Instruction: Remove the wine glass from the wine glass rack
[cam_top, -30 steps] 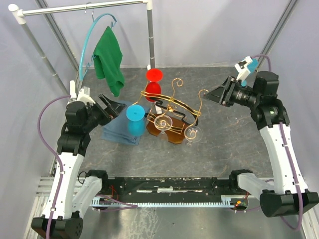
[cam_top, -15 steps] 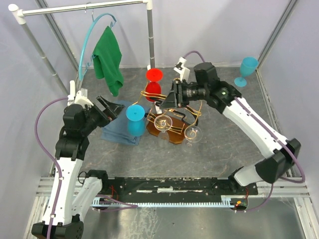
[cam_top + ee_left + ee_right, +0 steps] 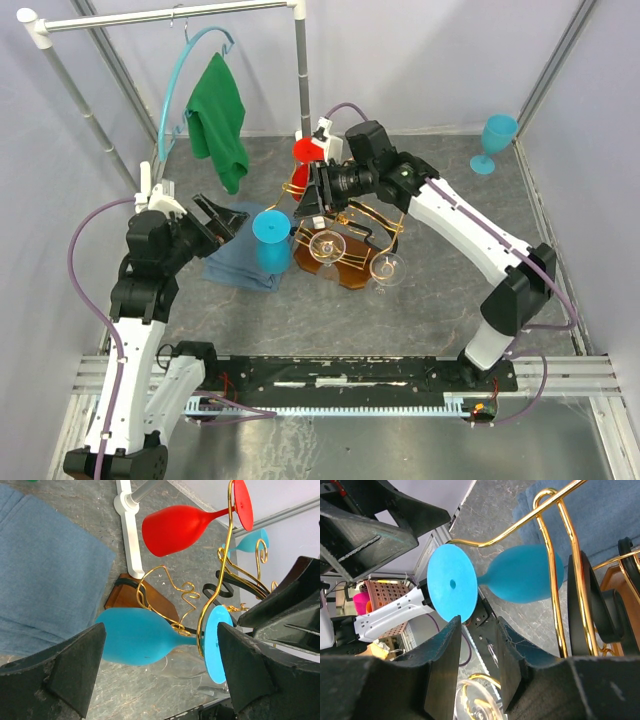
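Swung in from the frame's right side, the right gripper (image 3: 306, 200) is held over the wine glass rack (image 3: 338, 272), jaws parted and empty. The blue wine glass (image 3: 270, 232) is hung at the rack's left end, centre-left. Its stem is best pinched lightly and slid out along the rack, not lifted. The left gripper (image 3: 226, 214) is held wide open nearby.

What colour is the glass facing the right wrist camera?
Blue wine glass, clearest in right wrist view.
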### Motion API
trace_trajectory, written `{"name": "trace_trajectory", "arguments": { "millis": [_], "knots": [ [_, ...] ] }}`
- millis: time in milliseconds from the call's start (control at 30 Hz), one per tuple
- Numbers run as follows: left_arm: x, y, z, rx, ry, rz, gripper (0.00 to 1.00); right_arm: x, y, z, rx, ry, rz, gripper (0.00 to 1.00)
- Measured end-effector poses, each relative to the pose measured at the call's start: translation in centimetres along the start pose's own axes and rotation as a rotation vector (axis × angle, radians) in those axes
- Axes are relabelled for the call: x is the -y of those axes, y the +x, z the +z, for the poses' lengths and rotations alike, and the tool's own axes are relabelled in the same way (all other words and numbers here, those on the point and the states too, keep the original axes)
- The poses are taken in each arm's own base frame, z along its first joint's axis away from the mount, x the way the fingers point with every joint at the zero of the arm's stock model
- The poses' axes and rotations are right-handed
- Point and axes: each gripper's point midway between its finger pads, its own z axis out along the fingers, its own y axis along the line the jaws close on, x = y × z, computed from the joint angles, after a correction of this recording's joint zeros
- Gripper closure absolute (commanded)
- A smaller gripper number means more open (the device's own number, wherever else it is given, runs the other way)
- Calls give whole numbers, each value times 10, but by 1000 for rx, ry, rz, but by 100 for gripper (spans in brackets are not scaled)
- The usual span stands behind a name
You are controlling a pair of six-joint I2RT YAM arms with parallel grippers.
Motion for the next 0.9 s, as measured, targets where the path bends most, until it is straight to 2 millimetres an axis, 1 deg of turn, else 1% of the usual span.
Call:
{"name": "trace_trajectory", "arguments": {
  "millis": [100, 233, 567, 600, 733, 900],
  "knots": [
    [0, 0, 0, -2, -1, -1, 1, 3, 0, 6, -14, 6, 3, 59],
    [-1, 0, 0, -1, -2, -1, 1, 1, -1, 13, -23, 3, -10, 58],
    [-3, -1, 0, 8, -17, -1, 0, -1, 6, 34, -67, -10, -15, 61],
    [-4, -1, 0, 9, -21, -2, 0, 0, 6, 35, -69, -10, -14, 62],
    [-6, 1, 0, 3, -32, -5, 0, -2, 6, 38, -77, -16, -18, 78],
    [-8, 2, 0, -4, -40, -7, 0, -9, 2, 36, -70, -33, -29, 85]
  ]
}}
